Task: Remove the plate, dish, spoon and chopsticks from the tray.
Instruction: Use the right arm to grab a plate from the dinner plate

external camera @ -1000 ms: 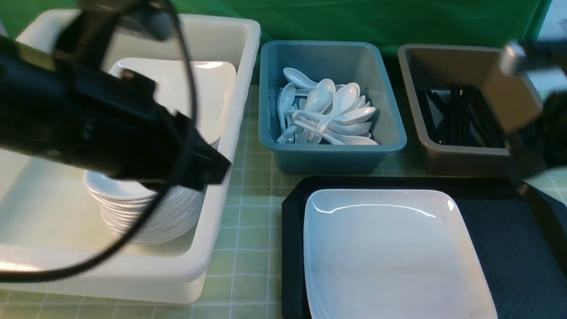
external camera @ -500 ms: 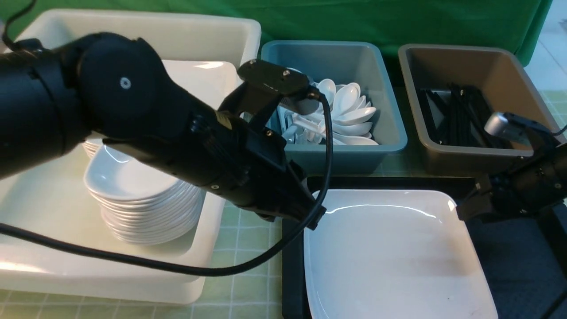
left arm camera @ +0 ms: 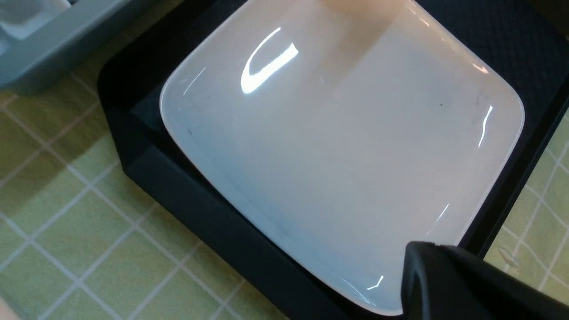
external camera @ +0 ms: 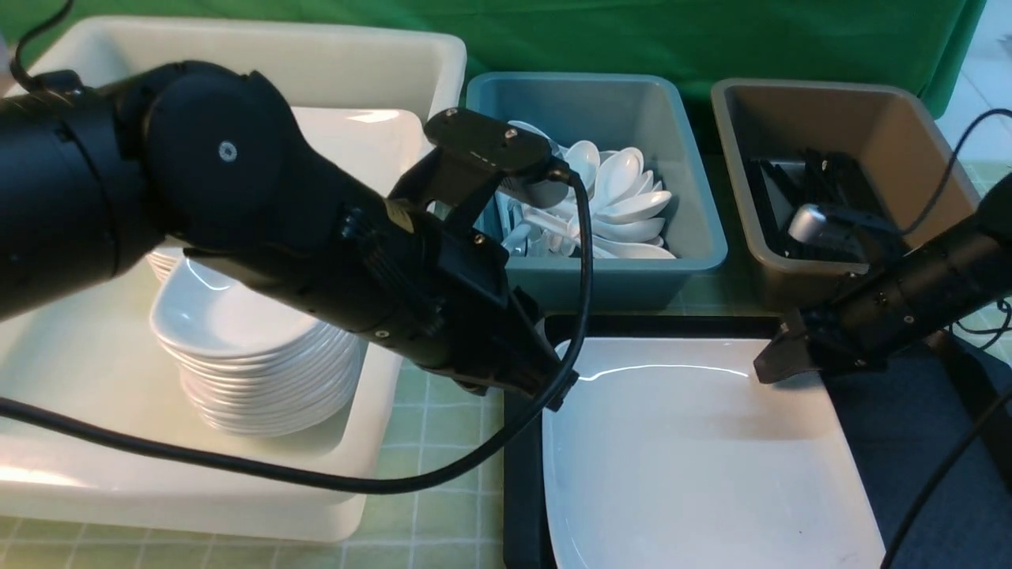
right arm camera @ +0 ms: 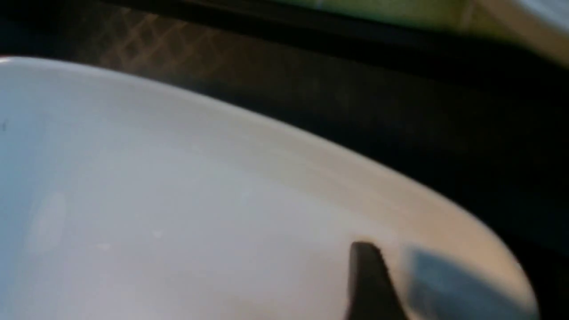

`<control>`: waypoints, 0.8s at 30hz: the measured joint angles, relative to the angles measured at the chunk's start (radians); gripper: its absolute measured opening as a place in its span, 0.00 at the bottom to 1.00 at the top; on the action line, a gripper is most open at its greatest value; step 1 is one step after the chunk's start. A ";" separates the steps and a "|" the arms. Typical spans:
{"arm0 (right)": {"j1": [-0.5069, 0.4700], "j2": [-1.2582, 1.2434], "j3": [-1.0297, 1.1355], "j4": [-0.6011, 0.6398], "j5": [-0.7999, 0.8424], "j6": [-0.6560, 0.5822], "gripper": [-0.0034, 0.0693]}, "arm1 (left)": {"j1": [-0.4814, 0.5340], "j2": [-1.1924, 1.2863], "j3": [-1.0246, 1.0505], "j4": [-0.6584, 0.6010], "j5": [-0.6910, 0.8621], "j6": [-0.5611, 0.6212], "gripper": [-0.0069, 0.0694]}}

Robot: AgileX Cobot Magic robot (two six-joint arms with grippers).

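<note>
The large white plate (external camera: 696,458) lies alone on the black tray (external camera: 909,442). In the left wrist view the plate (left arm camera: 338,146) covers only part of the tray (left arm camera: 178,191). My left gripper (external camera: 557,379) is shut and empty, well above the plate; its fingertips (left arm camera: 420,253) form one black mass. My right gripper (external camera: 771,367) is at the plate's far right corner. One finger (right arm camera: 364,275) hangs over the plate (right arm camera: 178,200), its shadow cast apart; the other finger is hidden. Spoons, chopsticks and dishes show only in the tubs.
A white tub (external camera: 411,261) at the left holds a stack of small dishes (external camera: 253,363) and plates. Behind the tray, a teal tub (external camera: 696,237) holds several white spoons (external camera: 609,197). A brown tub (external camera: 909,150) holds black chopsticks (external camera: 822,174). The cloth is green checked.
My left arm swung right, down to a point still high above the plate, then held still. My right gripper came left and down from beside the brown tub to the plate's far right corner.
</note>
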 joint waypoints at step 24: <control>0.027 -0.468 -0.013 -0.103 0.147 0.042 0.08 | 0.084 0.000 -0.094 0.248 0.058 -0.256 0.07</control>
